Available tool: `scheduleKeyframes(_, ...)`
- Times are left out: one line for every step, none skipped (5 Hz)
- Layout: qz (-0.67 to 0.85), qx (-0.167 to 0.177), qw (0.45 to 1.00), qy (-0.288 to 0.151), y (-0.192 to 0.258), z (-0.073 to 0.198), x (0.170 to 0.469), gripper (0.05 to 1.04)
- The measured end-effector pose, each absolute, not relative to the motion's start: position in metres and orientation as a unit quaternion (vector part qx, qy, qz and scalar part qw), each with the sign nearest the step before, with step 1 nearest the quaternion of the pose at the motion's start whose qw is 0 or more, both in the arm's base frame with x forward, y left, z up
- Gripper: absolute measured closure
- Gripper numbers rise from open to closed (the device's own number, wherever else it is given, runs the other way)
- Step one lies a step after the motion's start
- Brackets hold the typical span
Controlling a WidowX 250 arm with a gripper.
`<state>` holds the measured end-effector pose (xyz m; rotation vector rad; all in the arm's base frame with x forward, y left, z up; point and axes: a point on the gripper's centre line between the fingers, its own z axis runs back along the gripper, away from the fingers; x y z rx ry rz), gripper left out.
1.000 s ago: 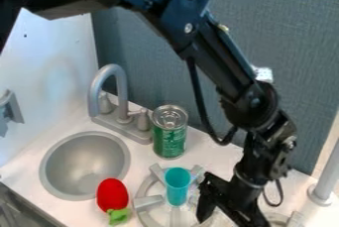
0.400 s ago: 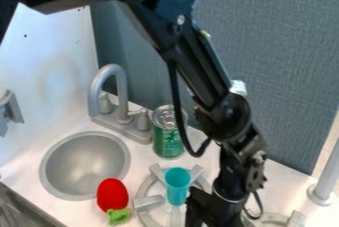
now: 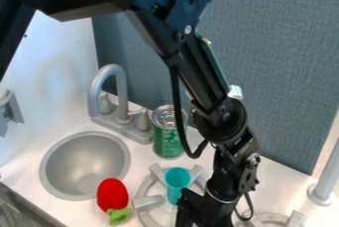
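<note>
1. A toy kitchen, apparently in a robotics lab: a black robot arm hangs over it.
2. Round grey sink with a gooseneck faucet, set in a white countertop.
3. Stove burner bearing a teal cup; another burner further right.
4. Blue-grey partition panel behind.

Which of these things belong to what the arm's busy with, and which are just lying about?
In the job, it seems:
- black gripper, right beside the cup
- teal cup, upright
- gray burner, under the cup

Just lying about:
- red toy with a green top, by the sink
- green can, near the faucet
</note>
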<state>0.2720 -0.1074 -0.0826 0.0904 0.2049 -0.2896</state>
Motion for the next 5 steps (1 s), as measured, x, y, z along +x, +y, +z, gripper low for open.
scheduleKeyframes(-0.156, 0.03, 0.982, 0.101, -0.111, -0.084, 0.271, 0.083)
scheduleKeyframes(-0.153, 0.024, 0.983, 0.102, -0.107, -0.086, 0.27, 0.084)
scheduleKeyframes(-0.146, 0.024, 0.983, 0.113, -0.103, -0.09, 0.271, 0.083)
scheduleKeyframes(-0.142, 0.022, 0.982, 0.125, -0.103, -0.1, 0.274, 0.083)
scheduleKeyframes(-0.144, 0.017, 0.981, 0.128, -0.105, -0.101, 0.274, 0.083)
